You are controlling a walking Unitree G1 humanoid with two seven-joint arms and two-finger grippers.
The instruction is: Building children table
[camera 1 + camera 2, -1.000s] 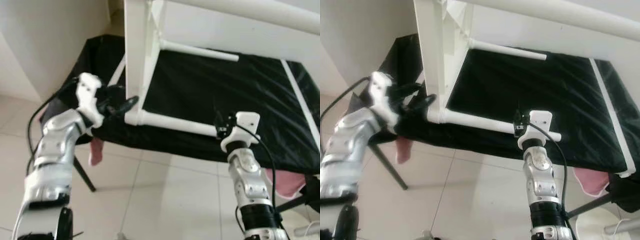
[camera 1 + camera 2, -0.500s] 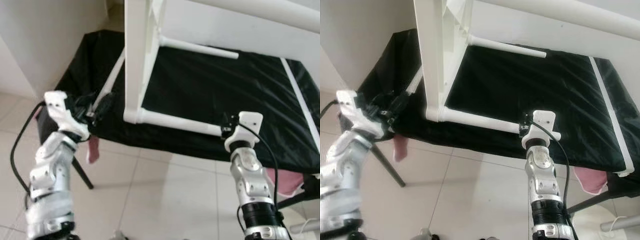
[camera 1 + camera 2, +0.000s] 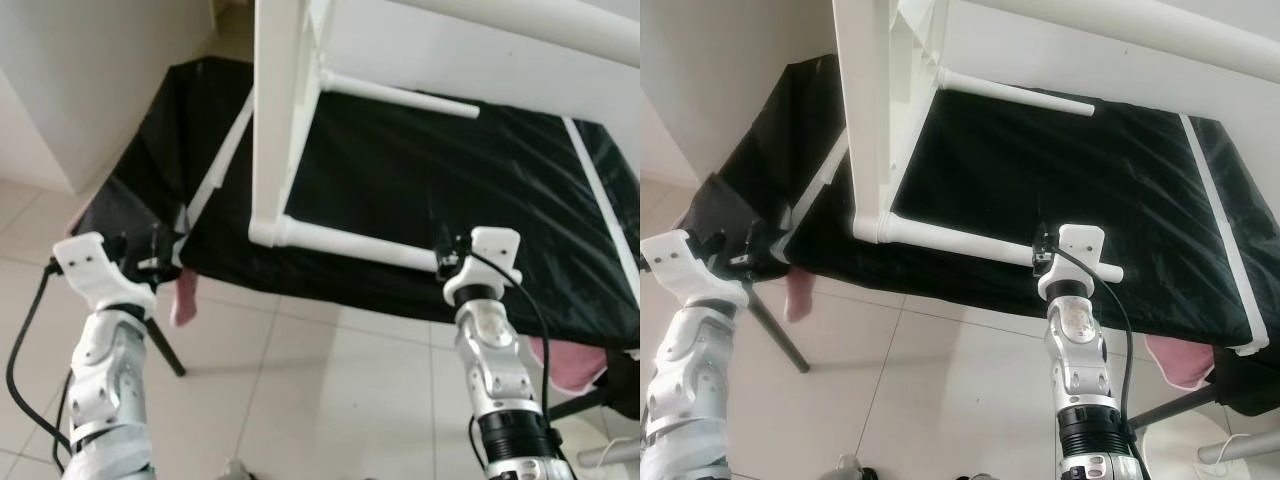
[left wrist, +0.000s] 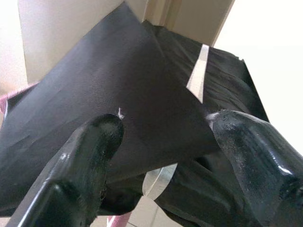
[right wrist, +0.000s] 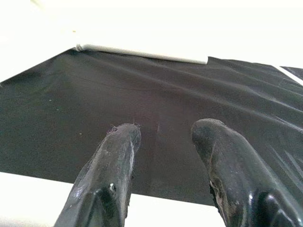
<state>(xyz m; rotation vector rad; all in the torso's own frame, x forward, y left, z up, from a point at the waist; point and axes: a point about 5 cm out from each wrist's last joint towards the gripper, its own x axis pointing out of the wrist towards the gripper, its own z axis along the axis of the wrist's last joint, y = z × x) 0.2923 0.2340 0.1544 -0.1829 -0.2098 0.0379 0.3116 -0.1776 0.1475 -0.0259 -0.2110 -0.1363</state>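
Right end effector [image 5: 163, 137] parted over white rail [image 3: 350, 243]; left end effector [image 4: 163, 135] open, empty.

A worktop [image 3: 400, 190] draped in a black cloth [image 3: 130, 190] stands on a pale tiled floor [image 3: 320, 400]. White strips [image 3: 600, 210] run along the cloth at left and right. On it rests a white children's table frame [image 3: 275, 120], its near round rail [image 3: 350, 243] lying along the near edge and another rail [image 3: 400, 95] farther back. Pink fabric [image 3: 185, 300] hangs below the near-left corner.
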